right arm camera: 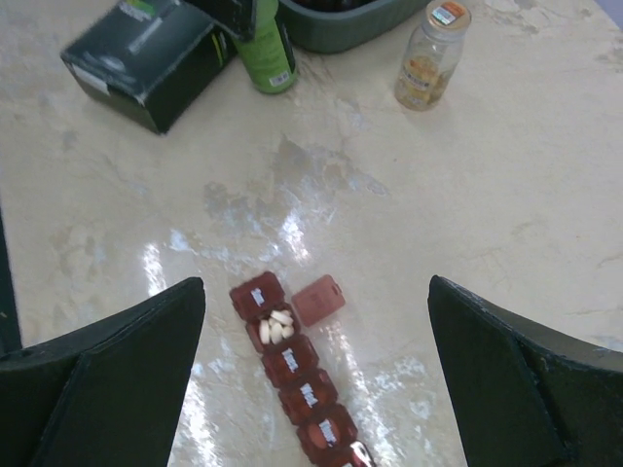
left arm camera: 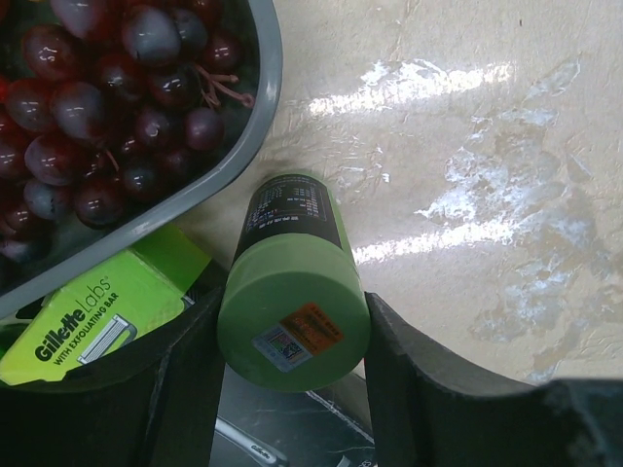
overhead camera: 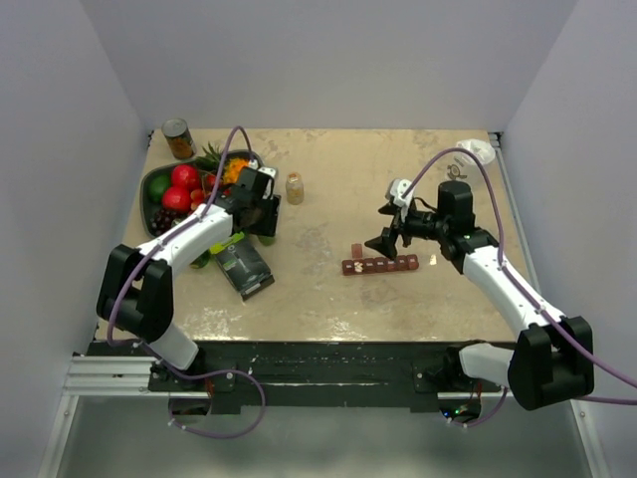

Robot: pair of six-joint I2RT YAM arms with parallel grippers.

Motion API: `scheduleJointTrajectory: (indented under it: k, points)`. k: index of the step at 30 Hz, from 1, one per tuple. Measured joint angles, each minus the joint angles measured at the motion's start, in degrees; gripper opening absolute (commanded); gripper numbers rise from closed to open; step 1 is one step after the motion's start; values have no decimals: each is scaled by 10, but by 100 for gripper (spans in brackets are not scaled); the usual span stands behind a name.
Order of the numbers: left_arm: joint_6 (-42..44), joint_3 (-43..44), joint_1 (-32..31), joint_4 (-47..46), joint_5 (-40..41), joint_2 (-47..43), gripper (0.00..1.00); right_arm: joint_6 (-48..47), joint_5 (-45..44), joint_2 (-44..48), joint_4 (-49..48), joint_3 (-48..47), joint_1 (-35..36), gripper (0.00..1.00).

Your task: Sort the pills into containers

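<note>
Pills (right arm camera: 275,329), white ones, fill one open compartment near the end of the containers (right arm camera: 297,379), a dark red-brown strip lying flat on the tabletop (right arm camera: 506,214), and we see that compartment's lid (right arm camera: 318,299) flipped out to the side. The right gripper (overhead camera: 391,239) hangs above the strip with its jaws spread wide, touching nothing. Well apart, the left gripper (left arm camera: 292,326) pinches a green bottle (left arm camera: 282,219) beside the rim of a grey fruit tray (left arm camera: 255,136) with grapes (left arm camera: 97,107) in one part. A green razor pack (left arm camera: 88,316) lies just beside the bottle.
</note>
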State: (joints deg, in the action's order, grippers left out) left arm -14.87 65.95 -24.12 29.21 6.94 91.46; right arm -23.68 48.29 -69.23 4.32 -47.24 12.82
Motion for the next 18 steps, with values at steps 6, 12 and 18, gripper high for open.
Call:
scheduleJointTrajectory:
  k: [6, 12, 18]
  points:
    - [9, 2, 0, 1, 0, 5, 75, -167, -15, 0, 70, 21, -1, 99]
    - [12, 7, 0, 0, -2, -5, 87, -366, -16, -31, 189, 24, -1, 99]
    - [25, 9, 0, 0, -9, -64, 88, -480, -35, -111, 284, 8, -1, 99]
